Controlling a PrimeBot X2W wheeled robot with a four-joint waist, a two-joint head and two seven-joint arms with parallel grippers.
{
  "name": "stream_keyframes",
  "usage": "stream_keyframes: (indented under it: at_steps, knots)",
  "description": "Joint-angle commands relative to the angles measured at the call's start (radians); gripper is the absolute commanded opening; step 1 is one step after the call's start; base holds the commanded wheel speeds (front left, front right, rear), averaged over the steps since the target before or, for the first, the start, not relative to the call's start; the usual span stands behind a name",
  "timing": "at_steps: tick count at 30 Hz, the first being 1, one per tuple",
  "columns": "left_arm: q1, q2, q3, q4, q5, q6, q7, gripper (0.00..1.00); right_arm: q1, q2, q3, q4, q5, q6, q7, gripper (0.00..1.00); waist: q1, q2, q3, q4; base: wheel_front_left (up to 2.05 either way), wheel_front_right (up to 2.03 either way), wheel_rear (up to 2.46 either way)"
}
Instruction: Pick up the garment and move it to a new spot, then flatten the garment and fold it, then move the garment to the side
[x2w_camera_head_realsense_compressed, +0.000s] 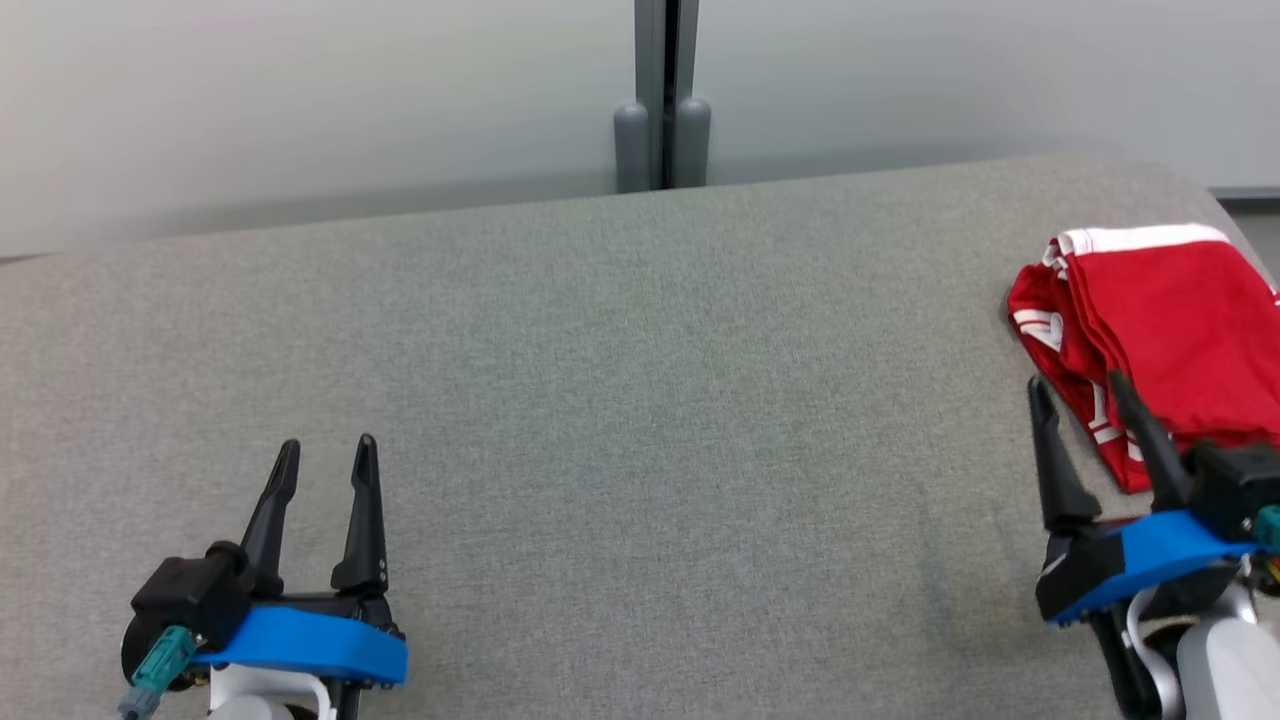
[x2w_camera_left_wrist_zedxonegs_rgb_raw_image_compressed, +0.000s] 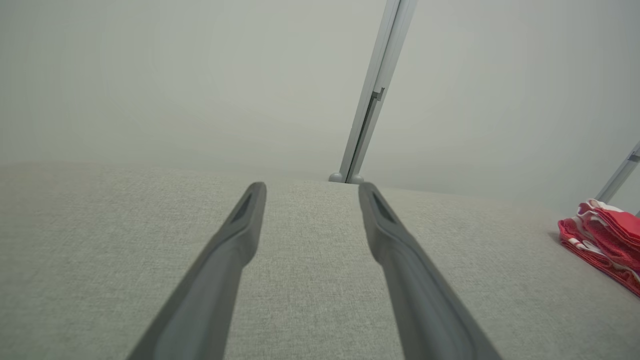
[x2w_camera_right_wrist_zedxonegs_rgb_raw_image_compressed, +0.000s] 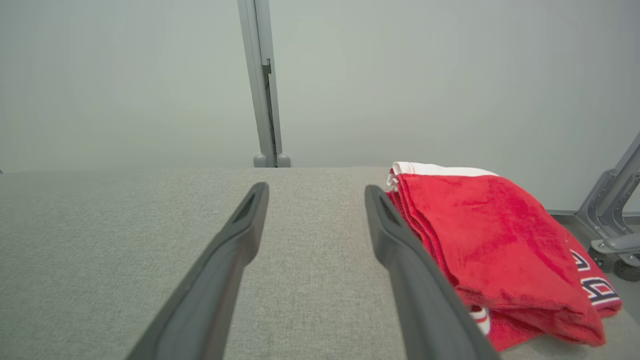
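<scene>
white and dark lettering is seen on the lower folds of the red garment (x2w_camera_right_wrist_zedxonegs_rgb_raw_image_compressed: 490, 240), but it is broken up by the folds and cannot be read. a white band is shown along its far edge. the garment is laid folded on the grey fabric table (x2w_camera_head_realsense_compressed: 640, 400), far to the right of the grey post (x2w_camera_head_realsense_compressed: 662, 100) and nearer the robot. its right side is cut off by the head view's edge. the right gripper (x2w_camera_head_realsense_compressed: 1078, 383) is held open and empty, well right of the post. one finger is overlapped with the garment's near left corner in the head view, and contact cannot be told. the left gripper (x2w_camera_head_realsense_compressed: 328, 443) is held open and empty over bare table, left of the post. pale wall panels (x2w_camera_head_realsense_compressed: 300, 100) are set either side of the post. a grey metal frame (x2w_camera_right_wrist_zedxonegs_rgb_raw_image_compressed: 612, 210) on a caster is partly seen right of it, past the garment.
</scene>
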Motion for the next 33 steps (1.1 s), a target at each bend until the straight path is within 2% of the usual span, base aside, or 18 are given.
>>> stream_keyframes:
  at_steps: [1,5,14,23,33]
  knots:
    - [0.012,0.0,0.007,0.007,0.0,0.003,-0.004,1.0,0.028,0.002,-0.002,-0.008,0.005,0.0,0.002,1.0,0.0003,0.0,-0.03,0.011,0.0,0.0,0.0]
    - [0.039,-0.002,0.018,0.03,0.001,0.003,-0.004,1.0,0.092,0.036,-0.002,-0.032,0.025,0.0,-0.014,1.0,0.0003,0.0,-0.065,0.031,0.0,0.0,0.0]
    - [0.086,-0.004,0.046,0.063,-0.01,0.003,-0.004,1.0,0.171,0.052,0.0,-0.067,0.019,0.0,0.006,1.0,0.0003,0.0,-0.11,0.068,0.0,0.0,0.0]
    - [0.102,-0.011,0.043,0.084,-0.005,-0.004,-0.004,1.0,0.188,0.066,-0.012,-0.046,0.008,0.0,0.003,1.0,0.0003,0.0,-0.129,0.099,0.0,0.0,0.0]
    - [0.1,-0.013,0.05,0.092,-0.002,-0.009,-0.004,1.0,0.196,0.074,-0.019,-0.035,0.006,0.0,0.001,1.0,0.0003,0.0,-0.136,0.102,0.0,0.0,0.0]
